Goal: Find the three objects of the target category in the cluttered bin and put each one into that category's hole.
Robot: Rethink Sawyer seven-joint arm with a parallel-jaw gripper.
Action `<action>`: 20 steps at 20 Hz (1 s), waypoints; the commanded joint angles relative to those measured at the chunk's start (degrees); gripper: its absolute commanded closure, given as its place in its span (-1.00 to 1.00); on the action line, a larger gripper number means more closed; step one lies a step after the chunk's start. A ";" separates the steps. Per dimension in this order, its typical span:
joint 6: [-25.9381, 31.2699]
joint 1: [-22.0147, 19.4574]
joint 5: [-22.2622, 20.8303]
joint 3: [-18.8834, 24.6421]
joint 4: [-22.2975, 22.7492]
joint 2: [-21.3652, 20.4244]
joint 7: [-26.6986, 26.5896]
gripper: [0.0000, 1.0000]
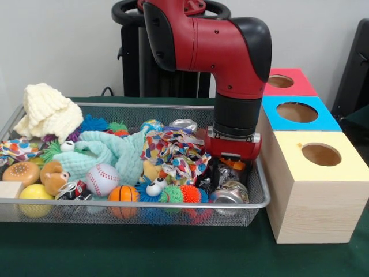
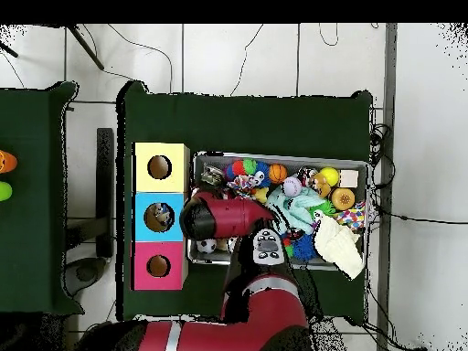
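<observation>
Three boxes (image 1: 314, 156), perhaps two cans (image 1: 230, 193).

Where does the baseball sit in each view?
Front view: baseball lies near the bin's front rim, left of centre, beside the small basketball.
Overhead view: it lies near the bin's top edge, right of centre.
Shared landmark: the yellow box.

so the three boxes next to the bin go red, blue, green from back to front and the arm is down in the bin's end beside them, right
Not quite: the nearest box is yellow-topped, not green, as the front view shows. The rest holds: red box at the back, blue box in the middle, and the arm reaches down into the bin at the end beside them.
</observation>
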 commanded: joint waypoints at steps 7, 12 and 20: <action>4.10 4.02 -3.17 4.90 -4.46 10.24 0.48 -1.00; 0.22 3.15 -4.05 5.87 -0.91 8.22 1.86 -1.00; -2.58 -2.37 -7.79 10.74 8.47 2.29 1.56 -1.00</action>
